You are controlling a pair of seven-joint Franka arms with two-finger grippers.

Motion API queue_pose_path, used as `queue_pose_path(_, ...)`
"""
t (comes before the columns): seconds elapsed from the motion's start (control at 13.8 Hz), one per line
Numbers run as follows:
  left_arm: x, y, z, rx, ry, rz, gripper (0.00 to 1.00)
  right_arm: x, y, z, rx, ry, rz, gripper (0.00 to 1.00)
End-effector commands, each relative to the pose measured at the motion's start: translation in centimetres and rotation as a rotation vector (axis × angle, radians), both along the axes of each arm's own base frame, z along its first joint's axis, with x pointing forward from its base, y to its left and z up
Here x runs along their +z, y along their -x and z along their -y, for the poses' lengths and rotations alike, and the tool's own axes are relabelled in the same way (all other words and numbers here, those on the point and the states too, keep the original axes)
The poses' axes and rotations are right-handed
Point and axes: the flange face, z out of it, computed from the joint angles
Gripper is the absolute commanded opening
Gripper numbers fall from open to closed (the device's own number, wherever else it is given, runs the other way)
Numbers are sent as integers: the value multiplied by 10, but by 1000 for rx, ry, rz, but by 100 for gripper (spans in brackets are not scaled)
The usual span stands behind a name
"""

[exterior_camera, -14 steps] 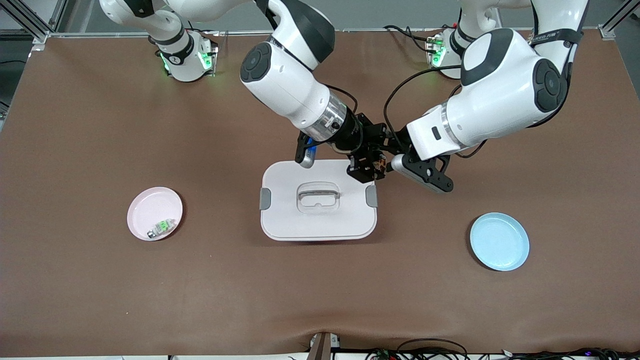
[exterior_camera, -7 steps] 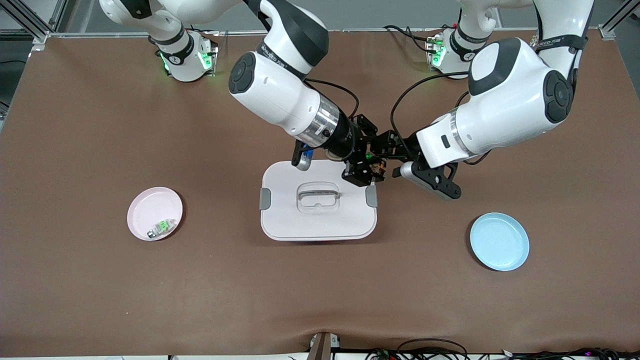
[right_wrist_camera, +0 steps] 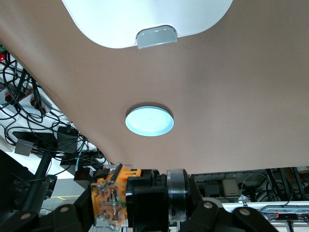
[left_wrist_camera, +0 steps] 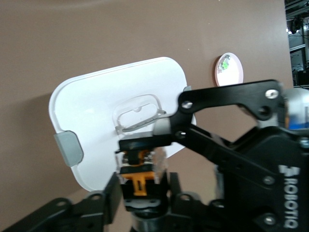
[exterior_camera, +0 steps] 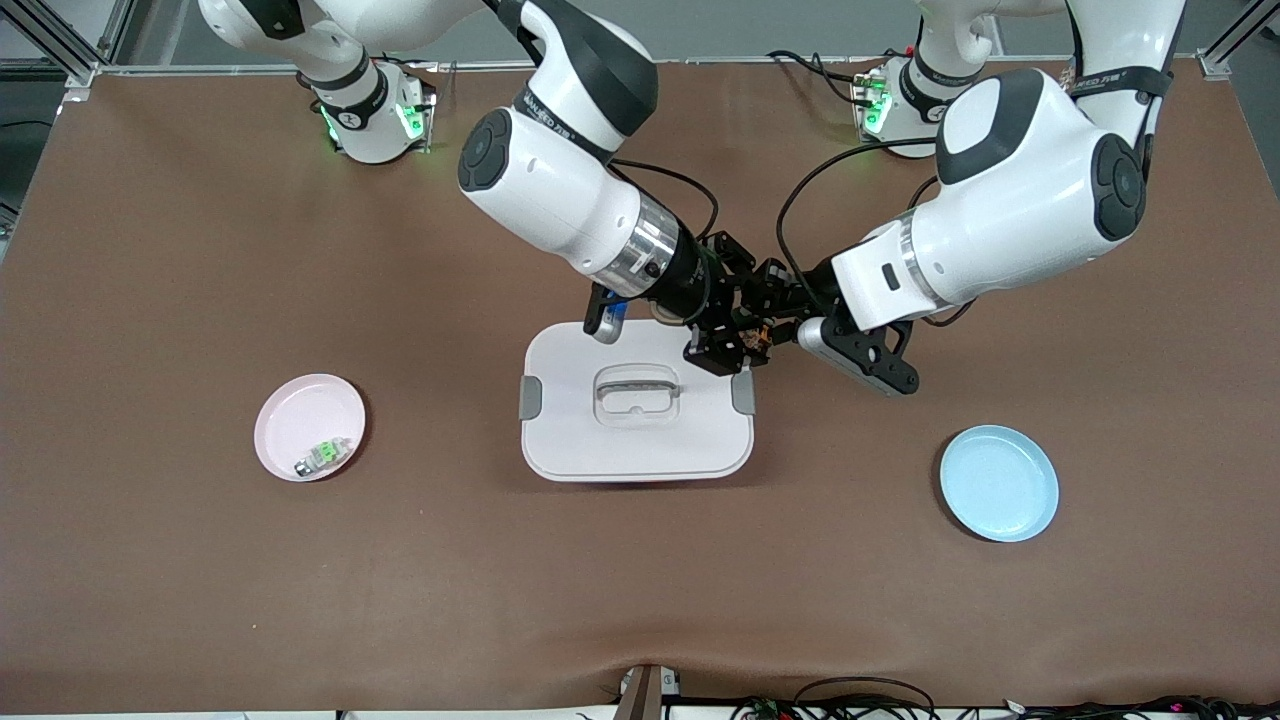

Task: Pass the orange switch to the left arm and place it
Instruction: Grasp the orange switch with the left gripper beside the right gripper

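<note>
Orange switch [exterior_camera: 757, 336] between both claws

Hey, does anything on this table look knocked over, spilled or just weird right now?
Nothing stands out. The box sits flat with its lid on, and the pink plate and blue plate lie level. The left gripper and right gripper meet at the orange switch above the box's corner.
</note>
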Motion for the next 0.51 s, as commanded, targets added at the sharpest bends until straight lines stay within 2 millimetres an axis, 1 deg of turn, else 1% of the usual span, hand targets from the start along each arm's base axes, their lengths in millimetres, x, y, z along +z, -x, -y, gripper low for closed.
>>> queue_pose_path(0.0, -4, -2, -9, -7, -7, 8, 0, 14, -4, 3, -9, -29, 2, 0)
queue_pose_path(0.22, -2, -4, -14, 0, -9, 12, 0, 13, -5, 4, -12, -27, -1, 0)
queue_pose_path(0.29, -2, -7, -20, 9, -10, 12, 0, 13, -5, 4, -15, -29, 0, 0)
queue_pose_path(0.36, -2, -10, -26, 18, -11, 14, 0, 13, -5, 4, -16, -31, 2, 5)
queue_pose_path(0.44, -2, -11, -28, 20, -11, 15, 0, 14, -5, 3, -16, -32, 3, 44)
